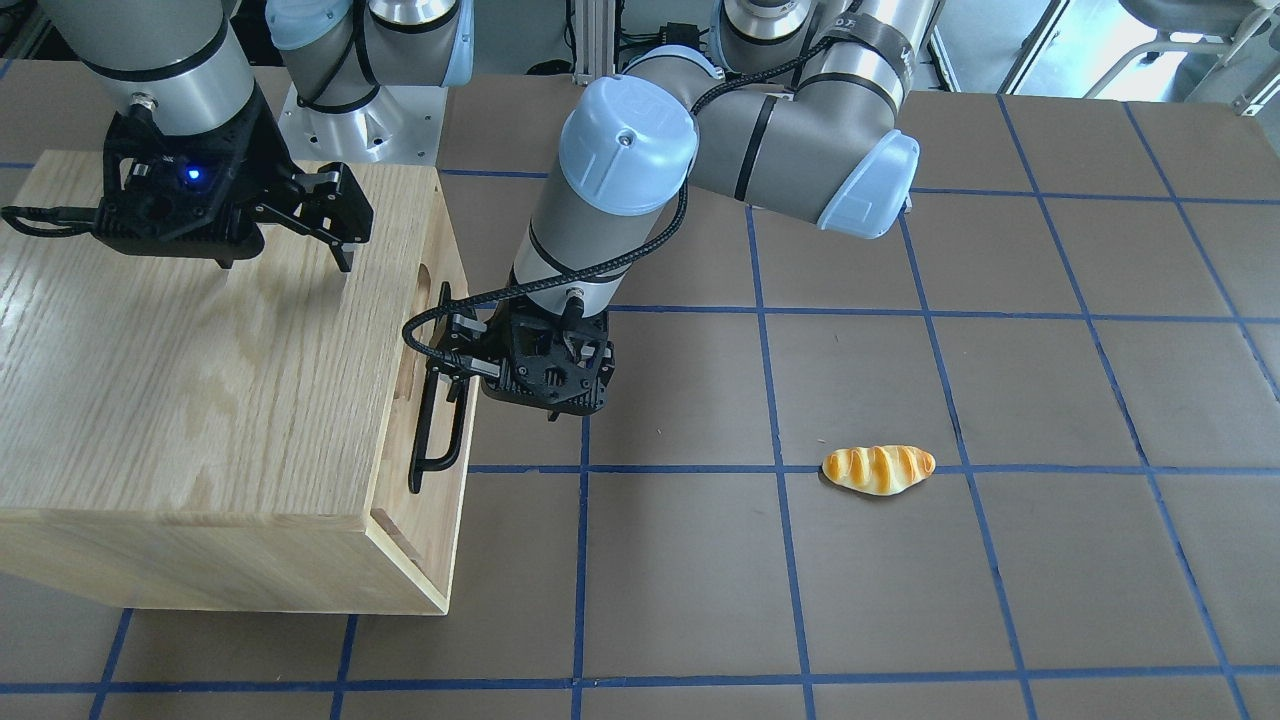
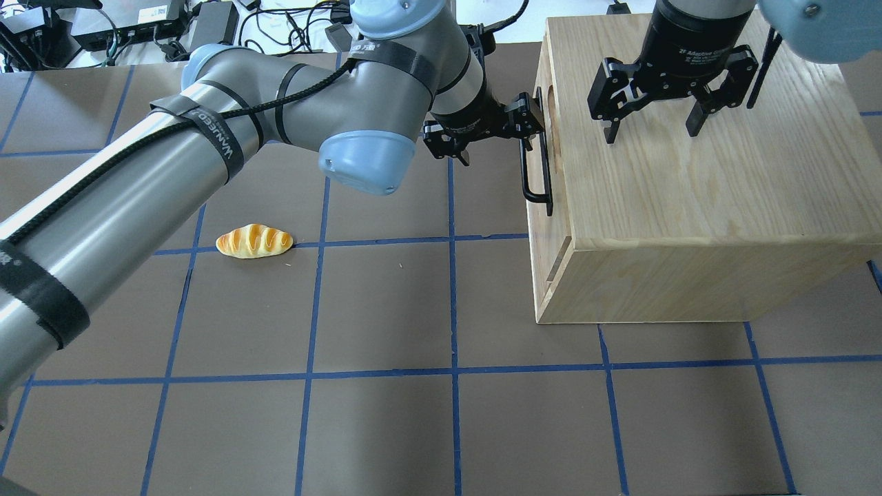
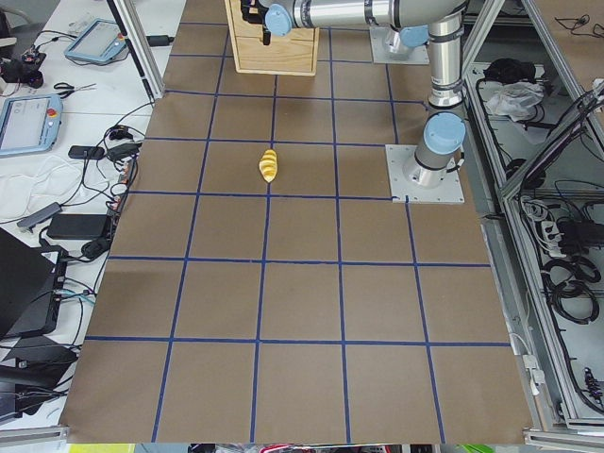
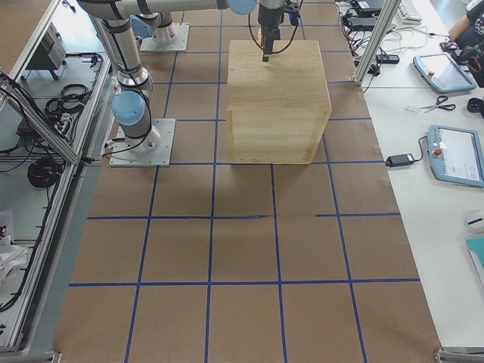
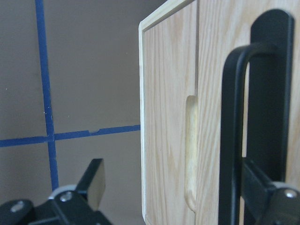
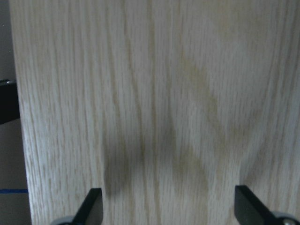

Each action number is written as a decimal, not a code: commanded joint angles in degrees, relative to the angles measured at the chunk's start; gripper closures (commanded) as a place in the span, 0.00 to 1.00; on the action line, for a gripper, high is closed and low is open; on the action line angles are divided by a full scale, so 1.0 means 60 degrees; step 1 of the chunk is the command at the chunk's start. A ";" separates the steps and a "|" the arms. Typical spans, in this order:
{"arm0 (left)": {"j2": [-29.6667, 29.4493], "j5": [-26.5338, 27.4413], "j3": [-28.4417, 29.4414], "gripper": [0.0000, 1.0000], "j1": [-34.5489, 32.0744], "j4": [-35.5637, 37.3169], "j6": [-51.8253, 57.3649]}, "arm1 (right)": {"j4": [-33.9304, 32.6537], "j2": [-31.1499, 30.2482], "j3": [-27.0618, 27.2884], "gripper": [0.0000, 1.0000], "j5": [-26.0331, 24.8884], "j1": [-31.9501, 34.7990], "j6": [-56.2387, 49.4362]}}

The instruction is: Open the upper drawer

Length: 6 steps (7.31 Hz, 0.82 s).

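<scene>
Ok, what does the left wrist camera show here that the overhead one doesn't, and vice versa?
Only the left wrist view: a close look at the light oak drawer front, with its long black metal bar handle lying between the open jaws.
Only the overhead view: the yellow bread-shaped toy on the brown table, and the right gripper, open above the oak cabinet's grained top.
Both: the handle, the drawer front and the left gripper at the handle.
</scene>
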 commanded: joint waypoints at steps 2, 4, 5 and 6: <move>-0.0012 0.0329 0.0029 0.00 -0.0003 -0.0022 0.0186 | 0.0000 0.0000 -0.0006 0.00 0.0000 0.0001 -0.0009; 0.0003 0.0344 0.0073 0.00 -0.0003 -0.0037 0.0187 | 0.0000 0.0000 -0.0006 0.00 0.0000 0.0001 0.0006; 0.0075 0.0489 0.0088 0.00 -0.0003 -0.0153 0.0187 | 0.0000 0.0000 -0.0006 0.00 0.0000 0.0001 -0.0009; 0.0178 0.0520 0.0189 0.00 0.0084 -0.0429 0.0332 | 0.0000 0.0000 0.0008 0.00 0.0000 0.0001 -0.0009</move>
